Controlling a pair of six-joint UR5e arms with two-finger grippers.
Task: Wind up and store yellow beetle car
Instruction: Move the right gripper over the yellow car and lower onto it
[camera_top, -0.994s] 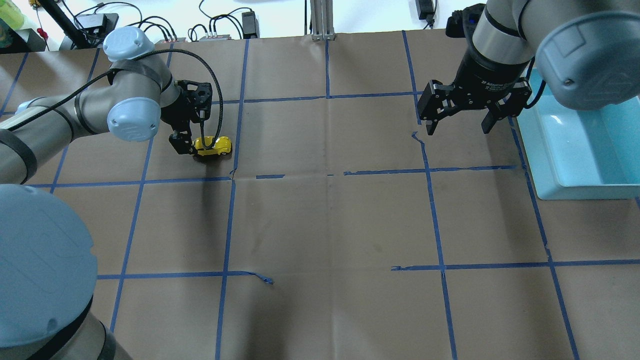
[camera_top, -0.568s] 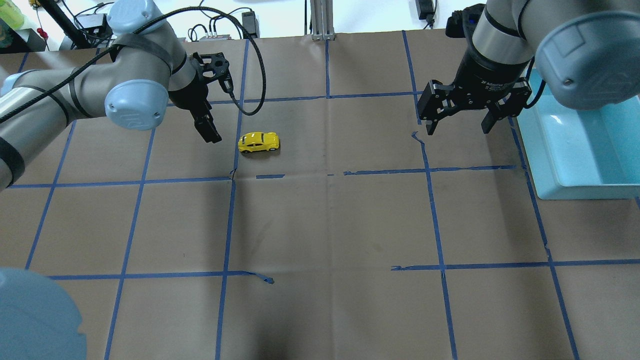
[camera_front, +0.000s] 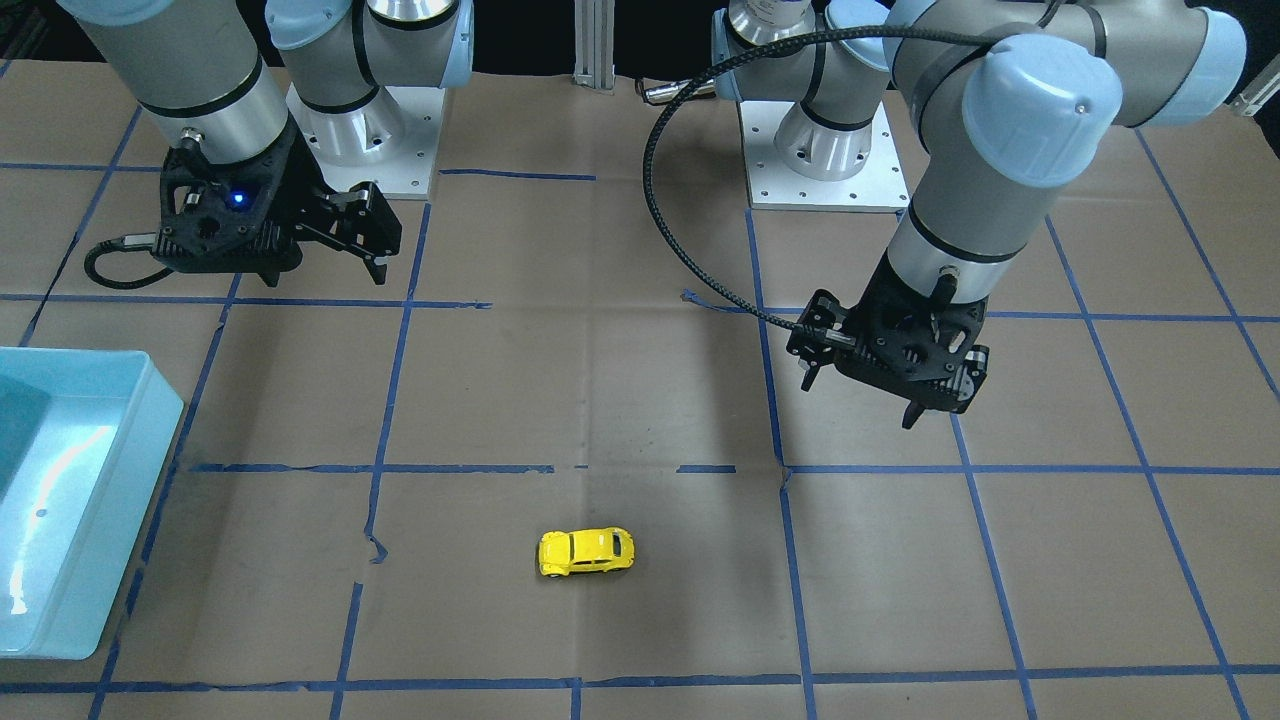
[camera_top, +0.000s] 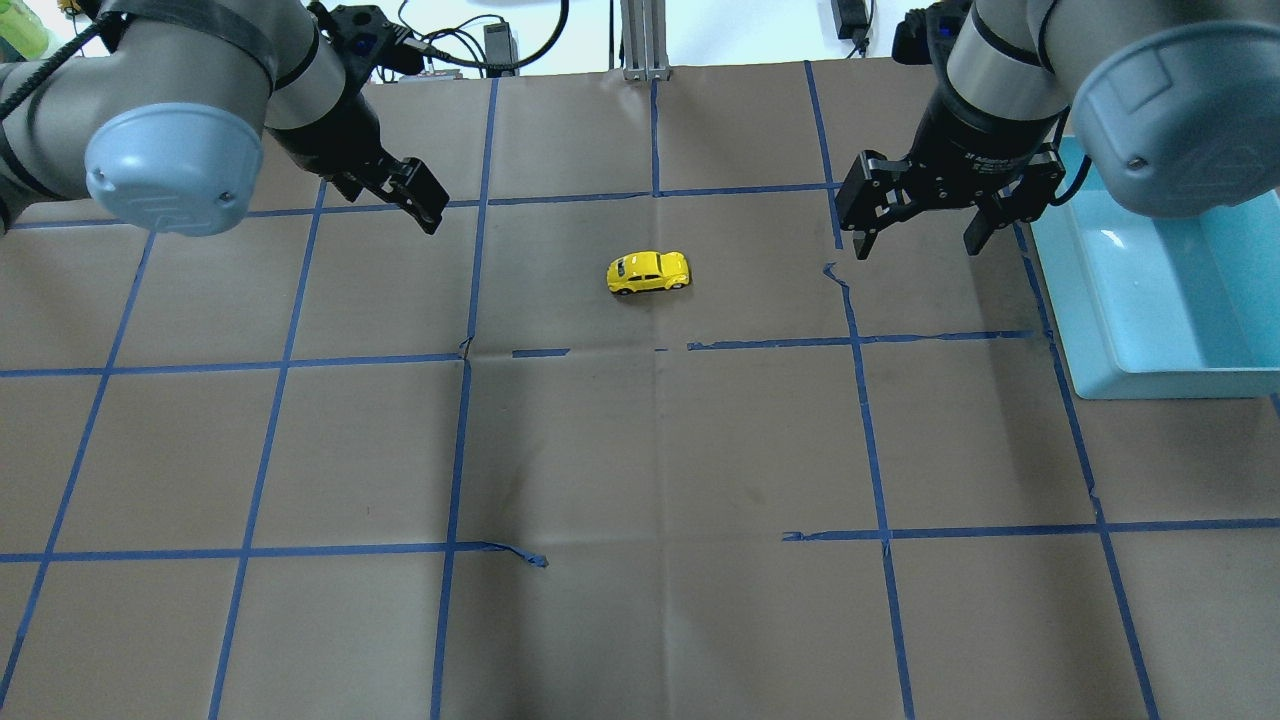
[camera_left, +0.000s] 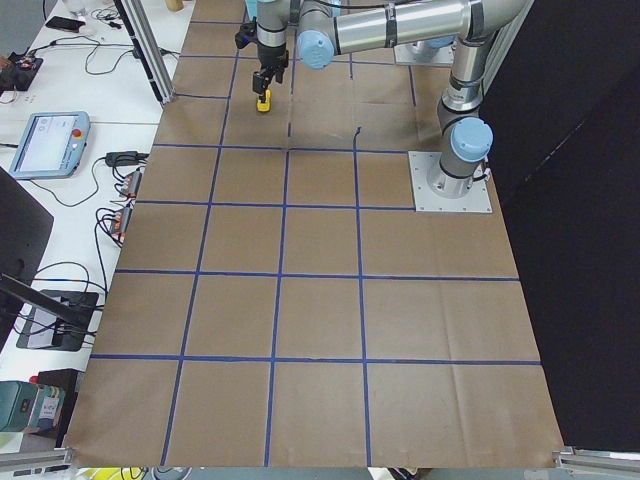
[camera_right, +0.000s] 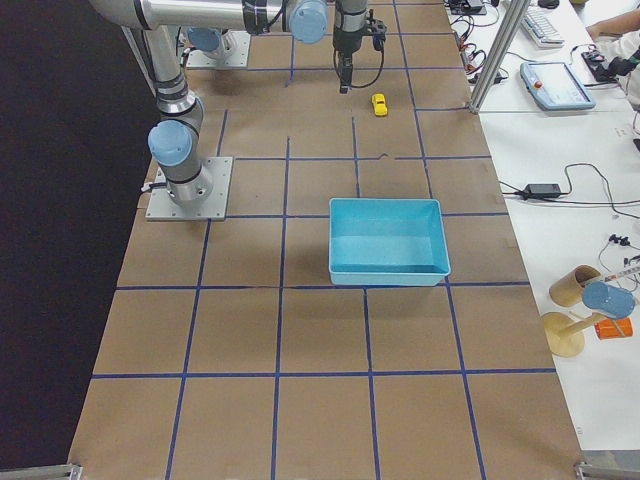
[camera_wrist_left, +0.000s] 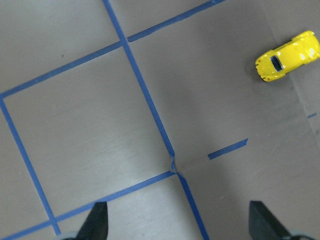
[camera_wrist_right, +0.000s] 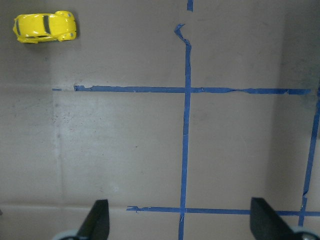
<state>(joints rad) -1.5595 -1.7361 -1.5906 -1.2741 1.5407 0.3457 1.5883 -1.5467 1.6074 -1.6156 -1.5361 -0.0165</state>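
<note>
The yellow beetle car (camera_top: 648, 272) stands alone on its wheels on the brown paper table, between the two arms. It also shows in the front-facing view (camera_front: 586, 552), the left wrist view (camera_wrist_left: 287, 56) and the right wrist view (camera_wrist_right: 45, 27). My left gripper (camera_top: 415, 200) is open and empty, raised above the table well to the car's left; the front view shows its spread fingers (camera_front: 858, 400). My right gripper (camera_top: 918, 248) is open and empty, hovering to the car's right.
A light-blue bin (camera_top: 1062, 300) sits on the table's right side, just beyond the right gripper, also in the front-facing view (camera_front: 100, 480). Blue tape lines grid the paper; a few tape ends curl up (camera_top: 535, 558). Cables and power supplies lie past the far edge.
The left gripper let go of the car, opened, rose and pulled back up-left. The car rolled right across the table, from beside the left gripper to the middle. The right gripper barely moved.
</note>
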